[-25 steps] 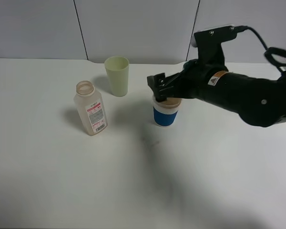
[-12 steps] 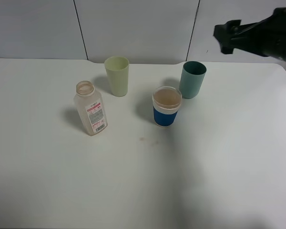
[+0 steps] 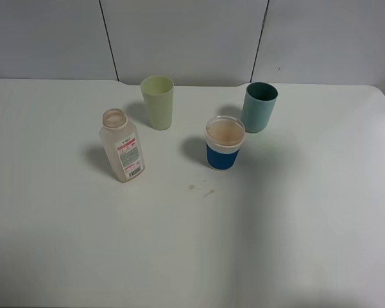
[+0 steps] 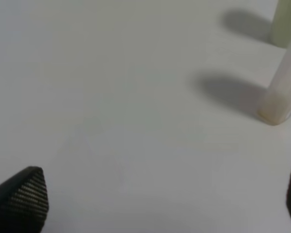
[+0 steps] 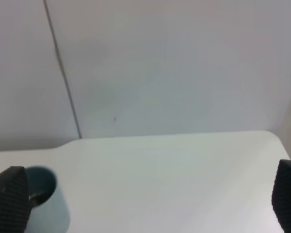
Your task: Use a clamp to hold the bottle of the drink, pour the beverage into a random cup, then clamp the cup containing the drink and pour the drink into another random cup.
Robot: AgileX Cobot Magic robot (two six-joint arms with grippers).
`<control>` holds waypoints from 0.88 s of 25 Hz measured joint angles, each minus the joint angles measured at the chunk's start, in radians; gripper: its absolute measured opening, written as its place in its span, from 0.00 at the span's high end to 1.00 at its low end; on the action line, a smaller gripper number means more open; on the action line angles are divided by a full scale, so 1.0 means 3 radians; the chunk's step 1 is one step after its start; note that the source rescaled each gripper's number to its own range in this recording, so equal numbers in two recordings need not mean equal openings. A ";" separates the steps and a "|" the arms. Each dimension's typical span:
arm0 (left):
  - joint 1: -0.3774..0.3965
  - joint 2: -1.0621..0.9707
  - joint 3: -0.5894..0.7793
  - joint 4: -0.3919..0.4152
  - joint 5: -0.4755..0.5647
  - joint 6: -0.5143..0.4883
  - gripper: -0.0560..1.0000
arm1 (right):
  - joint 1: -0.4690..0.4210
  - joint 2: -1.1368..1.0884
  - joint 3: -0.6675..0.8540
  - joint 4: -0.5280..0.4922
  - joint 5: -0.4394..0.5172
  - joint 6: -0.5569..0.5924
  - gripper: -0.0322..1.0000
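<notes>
The white table [image 3: 295, 224] is the biggest thing here, and it's all on its own now: a second ago the right arm was reaching over the blue-banded cup [image 3: 224, 143], half a second ago it was pulling off toward the far right corner, and now neither arm shows in the overhead view.

The bottle [image 3: 121, 145] stands upright on the left, cap off, looking nearly drained. The pale green cup [image 3: 158, 102] sits farther back, a bit to its right. The teal cup [image 3: 259, 106] is far right of centre, and the blue-banded cup is just near-left of it, close but not touching. It looks like it has a pale brownish liquid in it, so I'd say the first pour is done. I can't see inside the teal cup well enough to call the second pour. A couple of tiny brown drips [image 3: 202, 190] sit on the table near the blue-banded cup.

The right gripper [image 5: 145, 204] has its jaws wide apart holding nothing, with the teal cup at the edge of its camera. The left gripper [image 4: 160, 204] is also spread wide and empty, high over the table, well away from the bottle.

My guess: either the right arm let go of the cup and backed off, or the whole thing's finished.
</notes>
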 joint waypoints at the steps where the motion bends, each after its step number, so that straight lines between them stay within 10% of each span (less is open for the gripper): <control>1: 0.0000 0.0000 0.0000 0.0000 0.0000 0.0000 0.00 | -0.0013 -0.0138 0.0000 0.0000 0.0160 0.0006 0.00; 22: 0.0000 0.0000 0.0000 0.0000 0.0000 0.0000 0.00 | -0.0021 -0.2603 0.0000 -0.0440 0.3084 0.0426 0.00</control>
